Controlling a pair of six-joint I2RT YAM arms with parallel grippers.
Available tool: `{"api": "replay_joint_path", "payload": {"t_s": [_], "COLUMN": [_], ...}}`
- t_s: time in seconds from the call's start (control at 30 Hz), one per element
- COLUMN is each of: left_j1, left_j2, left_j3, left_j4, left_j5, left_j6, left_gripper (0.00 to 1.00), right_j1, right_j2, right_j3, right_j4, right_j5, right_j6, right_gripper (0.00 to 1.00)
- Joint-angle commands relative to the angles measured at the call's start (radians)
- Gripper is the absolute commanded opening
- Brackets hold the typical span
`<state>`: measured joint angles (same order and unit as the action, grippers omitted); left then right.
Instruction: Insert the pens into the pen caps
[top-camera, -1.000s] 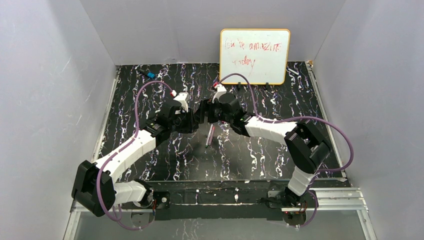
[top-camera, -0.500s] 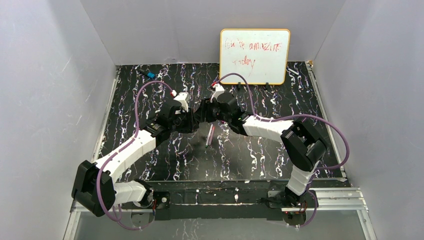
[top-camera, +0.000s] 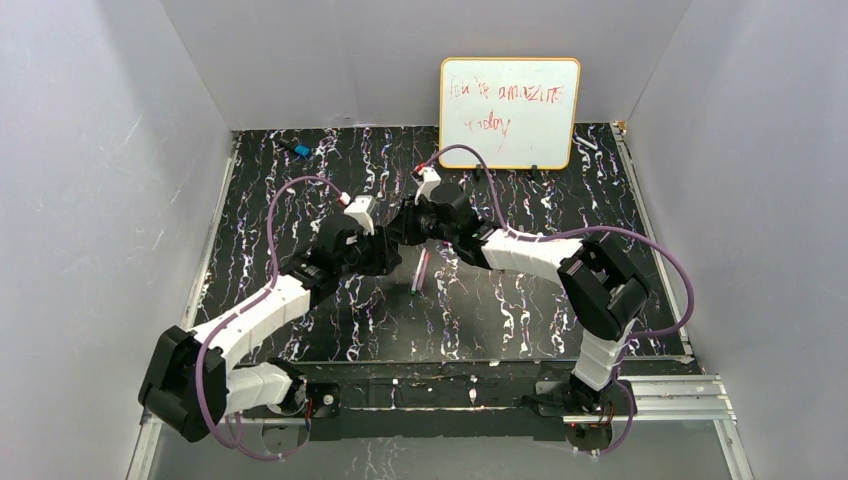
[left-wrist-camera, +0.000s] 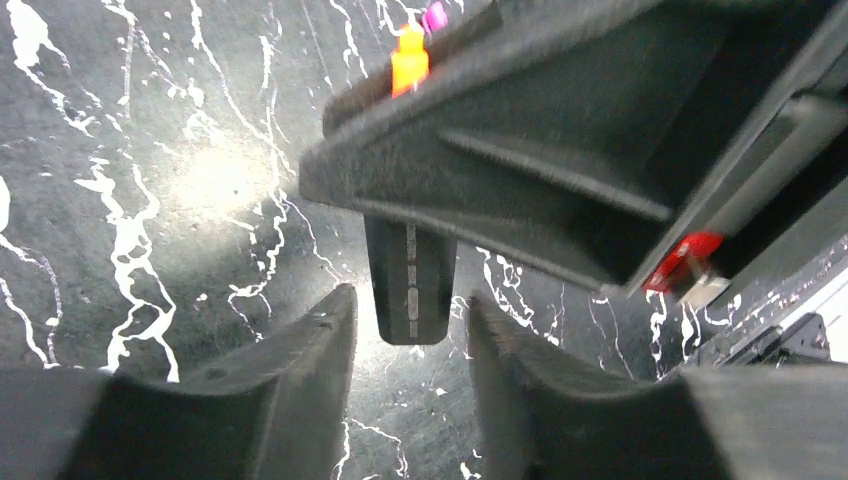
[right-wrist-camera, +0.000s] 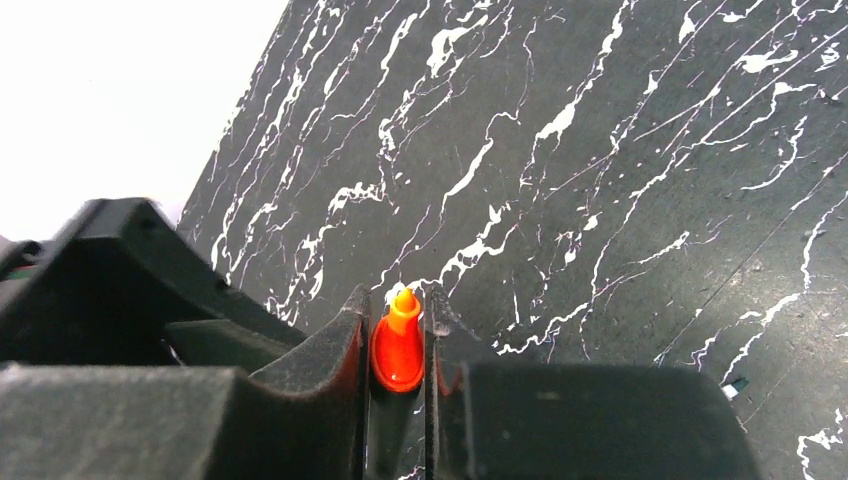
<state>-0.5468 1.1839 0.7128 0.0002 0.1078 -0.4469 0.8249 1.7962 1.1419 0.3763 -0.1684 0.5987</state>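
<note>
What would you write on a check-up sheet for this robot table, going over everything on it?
Surface: black mat with white streaks, flat.
Job's things: black pen, orange tip bare, in the right gripper; two pens, one whitish with a green end and one pink, lying loose on the mat; no cap clearly seen.
Clutter: small blue-and-black item at the far left.
Grippers: right gripper shut on the black pen; left gripper has its fingers either side of the pen's back end, grip unclear.
Cables: purple cables loop off both arms.
Surroundings: whiteboard with red writing at the back; plain grey walls.
</note>
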Motion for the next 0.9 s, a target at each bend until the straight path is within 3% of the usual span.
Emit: {"api": "replay_joint_path", "payload": {"t_s": [0.0, 0.13, 0.3, 0.37, 0.43, 0.53, 0.7, 0.87], "left_j1": [0.001, 0.065, 0.240, 0.288, 0.296, 0.294, 0.287, 0.277], "left_j2": [-0.065, -0.111, -0.120, -0.089, -0.027, 0.051, 0.045, 0.046], "left_j3": [-0.093, -0.151, -0.252, -0.278, -0.276, -0.259, -0.269, -0.277], "left_j4": [0.149, 0.233, 0.461, 0.612, 0.754, 0.837, 0.850, 0.824], "left_j5": [0.075, 0.131, 0.435, 0.592, 0.722, 0.836, 0.881, 0.841], "left_j6": [-0.028, -0.054, -0.149, -0.219, -0.296, -0.362, -0.378, -0.353], "left_gripper": [0.52, 0.79, 0.87, 0.84, 0.75, 0.65, 0.65, 0.68], "right_j1": [-0.007, -0.014, -0.049, -0.071, -0.089, -0.106, -0.123, -0.124], "right_j2": [-0.031, -0.060, -0.112, -0.115, -0.111, -0.105, -0.074, -0.041], "right_j3": [-0.009, -0.049, -0.159, -0.187, -0.210, -0.243, -0.246, -0.210], "right_j4": [0.078, 0.097, 0.236, 0.299, 0.368, 0.463, 0.581, 0.624], "right_j5": [-0.044, -0.067, -0.149, -0.221, -0.283, -0.310, -0.342, -0.368], "right_j6": [-0.035, -0.052, -0.027, -0.005, 0.027, 0.076, 0.147, 0.194], "right_gripper": [0.01, 0.01, 0.01, 0.01, 0.01, 0.01, 0.01, 0.01]}}
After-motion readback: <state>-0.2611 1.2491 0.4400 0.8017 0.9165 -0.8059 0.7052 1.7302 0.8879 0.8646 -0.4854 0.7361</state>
